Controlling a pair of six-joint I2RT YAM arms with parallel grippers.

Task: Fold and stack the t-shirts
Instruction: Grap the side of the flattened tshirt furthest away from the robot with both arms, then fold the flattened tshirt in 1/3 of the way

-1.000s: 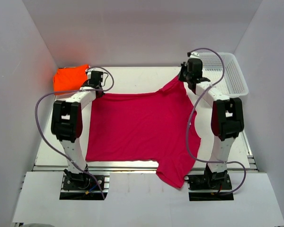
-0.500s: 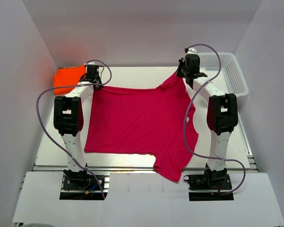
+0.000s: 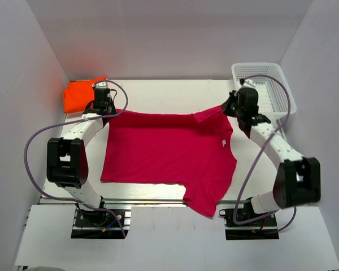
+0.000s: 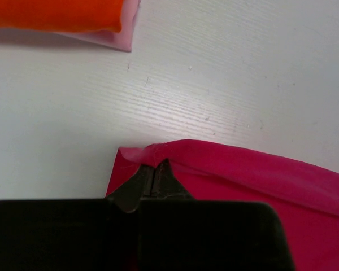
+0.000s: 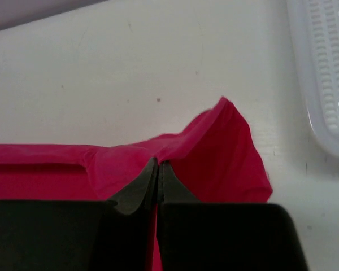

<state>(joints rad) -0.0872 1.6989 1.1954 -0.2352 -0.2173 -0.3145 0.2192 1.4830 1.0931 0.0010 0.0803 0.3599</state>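
The magenta-pink t-shirt [image 3: 164,149] lies spread over the middle of the table, with one sleeve hanging over the near edge. My left gripper [image 3: 106,108] is shut on its far left corner [image 4: 153,155]. My right gripper [image 3: 229,109] is shut on its far right edge by the sleeve [image 5: 214,149]. The far edge is stretched between the two grippers. The orange t-shirt [image 3: 79,94] is a folded rectangle at the far left corner, just beyond the left gripper; it also shows in the left wrist view [image 4: 56,14].
A white mesh basket [image 3: 268,90] stands at the far right, close behind the right gripper; its rim shows in the right wrist view [image 5: 322,73]. White walls enclose the table on three sides.
Both grippers have drawn apart and risen higher over the table, keeping hold of the pink shirt. Its far edge is now pulled straighter and the shirt's far part is lifted higher.
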